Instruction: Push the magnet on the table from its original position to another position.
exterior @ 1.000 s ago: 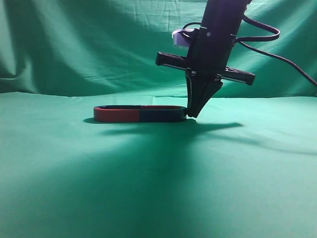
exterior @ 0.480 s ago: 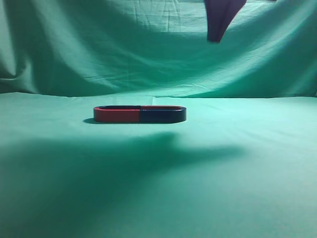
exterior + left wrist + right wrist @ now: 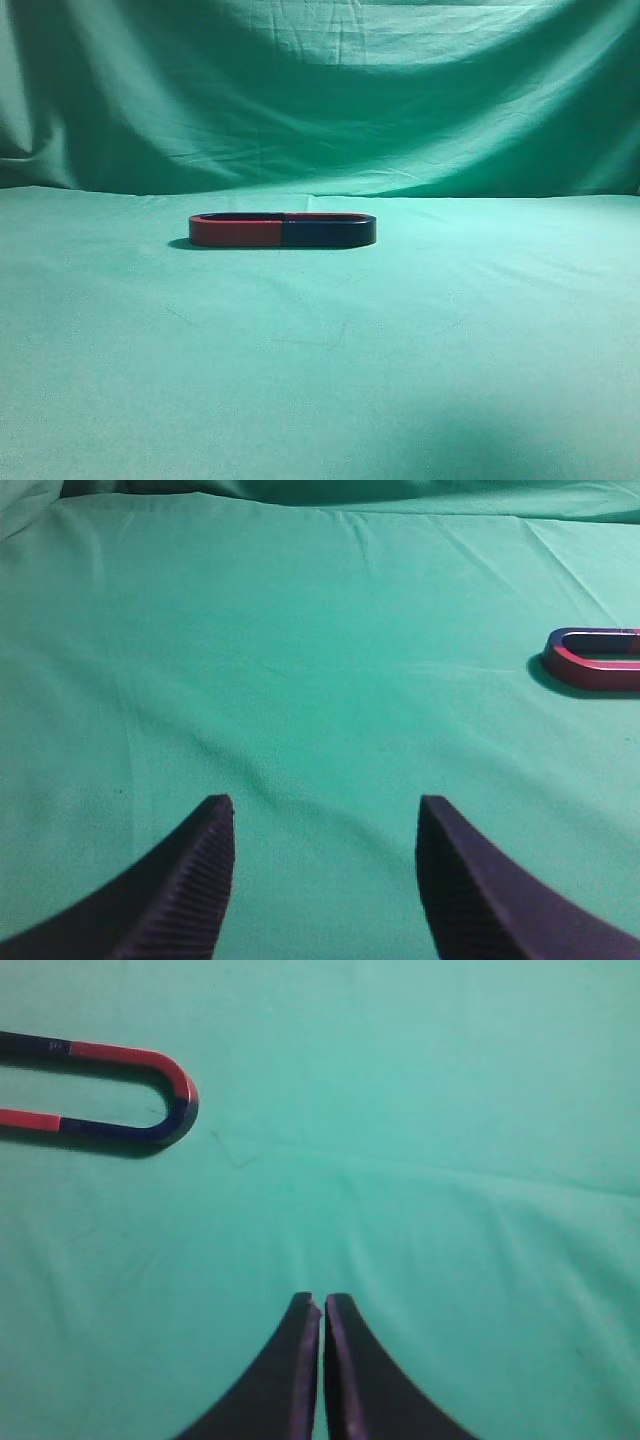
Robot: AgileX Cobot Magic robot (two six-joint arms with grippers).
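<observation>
The magnet (image 3: 328, 232), with a navy side and a thin red upper edge, lies flat on the green table (image 3: 420, 360). Its open end meets a red-sided U magnet (image 3: 237, 233), and the two form one long oval. In the right wrist view the magnet (image 3: 130, 1130) lies at the upper left, bend to the right, well ahead of my shut, empty right gripper (image 3: 320, 1302). My left gripper (image 3: 325, 805) is open and empty above bare cloth. Only the red-sided magnet (image 3: 592, 670) shows at the right edge of its view. Neither gripper shows in the exterior view.
A draped green cloth backdrop (image 3: 320, 100) hangs behind the table. In the right wrist view the red-sided magnet (image 3: 28, 1118) runs off the left edge. The cloth has faint wrinkles (image 3: 400, 1175).
The right arm, which stood with its shut tip at the magnet's right end, has risen out of the exterior view. Its dim shadow still falls on the cloth at the lower right. The magnets have not moved.
</observation>
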